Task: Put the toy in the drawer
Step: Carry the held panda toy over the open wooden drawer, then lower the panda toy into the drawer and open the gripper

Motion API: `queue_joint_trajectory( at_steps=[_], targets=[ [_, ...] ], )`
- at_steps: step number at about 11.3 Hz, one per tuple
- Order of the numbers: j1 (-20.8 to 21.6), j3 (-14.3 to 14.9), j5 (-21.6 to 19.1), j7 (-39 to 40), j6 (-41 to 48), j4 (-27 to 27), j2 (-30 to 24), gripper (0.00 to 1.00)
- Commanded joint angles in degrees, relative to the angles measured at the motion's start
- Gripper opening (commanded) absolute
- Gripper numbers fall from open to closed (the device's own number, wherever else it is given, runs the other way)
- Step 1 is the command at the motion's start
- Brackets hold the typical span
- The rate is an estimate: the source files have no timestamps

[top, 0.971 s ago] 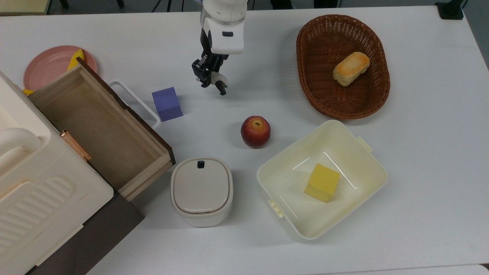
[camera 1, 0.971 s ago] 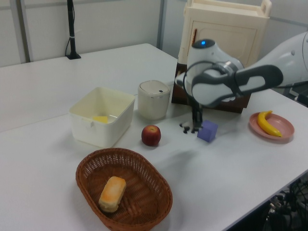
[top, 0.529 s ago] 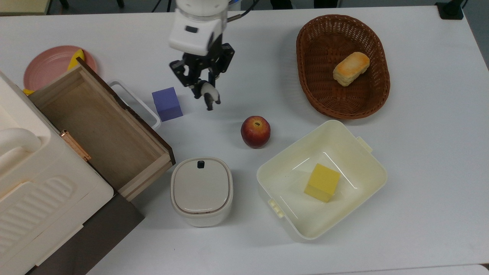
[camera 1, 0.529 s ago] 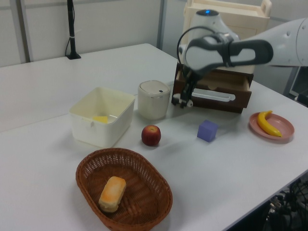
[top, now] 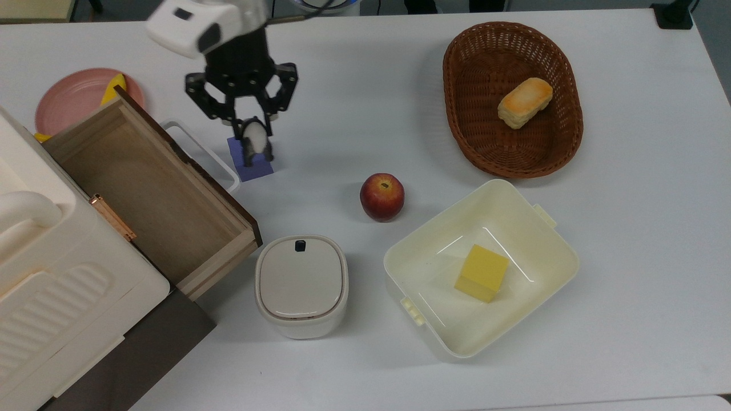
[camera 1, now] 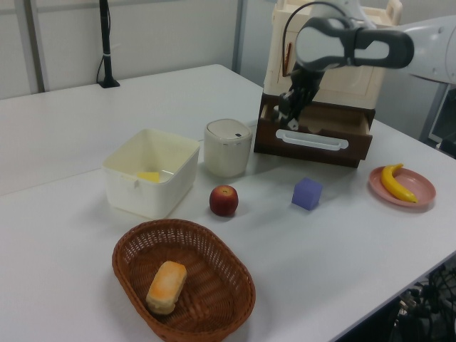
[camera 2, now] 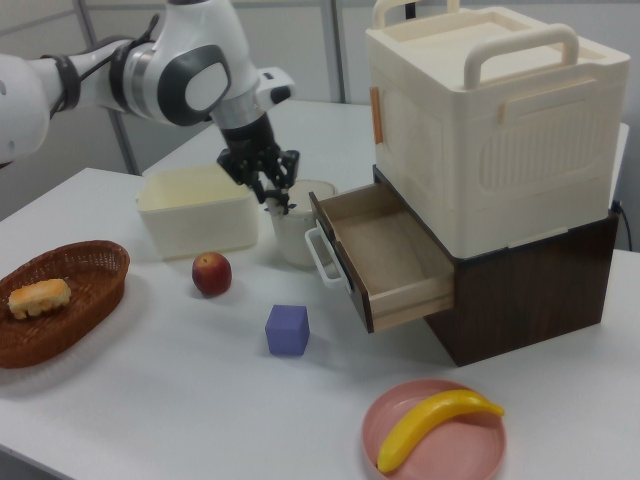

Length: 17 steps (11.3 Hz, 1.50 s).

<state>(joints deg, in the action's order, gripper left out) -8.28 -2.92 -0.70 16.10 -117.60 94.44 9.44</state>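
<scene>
One thing matters here: where the drawer [top: 148,188] sits relative to what you're carrying. Your end effector [top: 251,134] is pinched shut on the toy [top: 254,139], the little black-and-white panda, which hangs from the fingertips up in the air, well above the desk [top: 365,85]. In the top view it lines up over the purple cube [top: 251,162], but the left view shows the cube [camera 1: 307,193] down on the desk and the end effector [camera 1: 286,114] much higher, so you're just passing over it, not touching. The drawer is pulled open and looks bare inside, and it lies toward the top view's left and a bit lower in that picture, with the white loop handle [top: 200,151] and dark front panel between you and the wooden tray. In the right view the end effector [camera 2: 275,200] is just off the right view's left of the drawer's front [camera 2: 335,250]. So my read is you're mid-carry, with the grasp done and the drop not yet. The drawer's long axis runs diagonally in the top view, so I'd clear the front panel before lowering, and aim for the middle of the tray. The panda is tiny, so a high release might let it bounce or tip.
</scene>
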Motion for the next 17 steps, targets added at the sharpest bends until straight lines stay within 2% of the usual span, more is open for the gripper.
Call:
queue_joint_trajectory(
  at_steps=[1, 3, 8, 11, 12, 13, 14, 16, 17],
  targets=[
    [-4.2, 0.7, -4.1, -1.8, 1.2, -3.7, 0.7, 0.1],
    [-5.7, 2.8, -5.5, -1.7, 1.1, -4.9, 1.7, 0.1],
    [-7.8, 3.8, -5.2, -1.6, -6.3, -6.1, 7.4, 0.1],
    [-8.2, 4.0, -4.8, -1.4, -8.1, -5.5, 7.7, 0.12],
    [-8.2, 4.0, -4.7, -1.4, -8.1, -5.2, 7.7, 0.17],
    [-8.2, 4.0, -4.7, -1.3, -8.1, -4.7, 7.7, 0.38],
    [-8.2, 4.0, -4.7, -1.2, -8.0, -4.4, 7.7, 0.49],
    [-8.2, 3.9, -4.6, -1.1, -8.0, -3.7, 7.7, 0.62],
    [-8.2, 3.9, -4.6, -1.0, -8.0, -3.7, 7.7, 0.63]
  ],
)
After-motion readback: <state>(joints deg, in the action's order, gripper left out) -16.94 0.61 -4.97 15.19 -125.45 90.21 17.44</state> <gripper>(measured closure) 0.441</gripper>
